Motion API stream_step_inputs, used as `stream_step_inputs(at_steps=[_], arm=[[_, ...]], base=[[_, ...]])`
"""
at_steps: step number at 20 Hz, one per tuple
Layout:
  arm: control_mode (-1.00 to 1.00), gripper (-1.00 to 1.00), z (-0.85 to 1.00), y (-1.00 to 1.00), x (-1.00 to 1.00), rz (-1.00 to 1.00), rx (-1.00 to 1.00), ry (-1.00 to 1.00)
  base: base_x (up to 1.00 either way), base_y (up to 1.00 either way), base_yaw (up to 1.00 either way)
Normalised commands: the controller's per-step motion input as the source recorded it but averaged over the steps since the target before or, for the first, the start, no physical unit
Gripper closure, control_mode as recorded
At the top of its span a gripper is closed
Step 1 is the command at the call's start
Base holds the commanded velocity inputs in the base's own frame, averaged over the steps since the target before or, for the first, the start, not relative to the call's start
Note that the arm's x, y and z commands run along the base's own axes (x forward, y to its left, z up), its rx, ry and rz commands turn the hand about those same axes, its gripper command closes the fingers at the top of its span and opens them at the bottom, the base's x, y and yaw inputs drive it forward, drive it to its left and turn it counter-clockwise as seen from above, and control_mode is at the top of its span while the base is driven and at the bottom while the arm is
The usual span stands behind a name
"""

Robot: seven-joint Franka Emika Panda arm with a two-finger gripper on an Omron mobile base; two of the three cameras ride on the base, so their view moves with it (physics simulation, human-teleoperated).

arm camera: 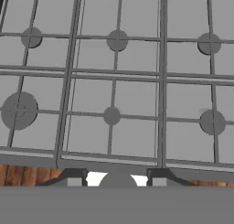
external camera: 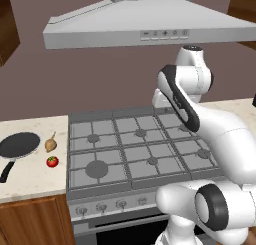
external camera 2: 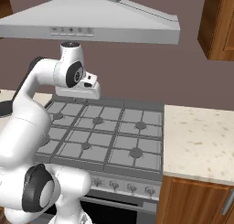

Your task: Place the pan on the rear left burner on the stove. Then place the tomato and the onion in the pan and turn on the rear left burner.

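Note:
The black pan [external camera: 20, 145] lies on the counter left of the stove [external camera: 135, 176], its handle pointing toward the front edge. Right of the pan sit the tan onion [external camera: 50, 143] and, nearer the front, the red tomato [external camera: 52, 162]. The rear left burner [external camera: 93, 138] is bare under its grate; in the hand view this rear left burner [arm camera: 31, 37] is at the top left. My gripper [arm camera: 117, 181] hovers high over the middle of the stove [arm camera: 137, 77], looking down, open and holding nothing. It is far to the right of the pan.
A grey hood [external camera: 145, 24] hangs above the stove, just over the raised arm. Knobs [external camera: 101, 207] run along the stove's front panel. A speckled counter [external camera 2: 196, 141] extends to the right, and wooden cabinets [external camera 2: 219, 22] hang at the upper right.

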Motion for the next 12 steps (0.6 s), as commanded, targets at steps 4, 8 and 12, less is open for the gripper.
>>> stream_step_inputs(at_steps=[4,8,12], arm=[[-1.00,-1.00,0.00,0.05,-0.05,0.00,0.00,0.00],[-1.00,-1.00,0.00,0.14,-0.14,0.00,0.00,0.00],[-1.00,-1.00,0.00,0.35,-0.16,0.00,0.00,0.00]], base=[[0.00,0.00,0.00],[0.00,0.00,0.00],[0.00,0.00,0.00]])
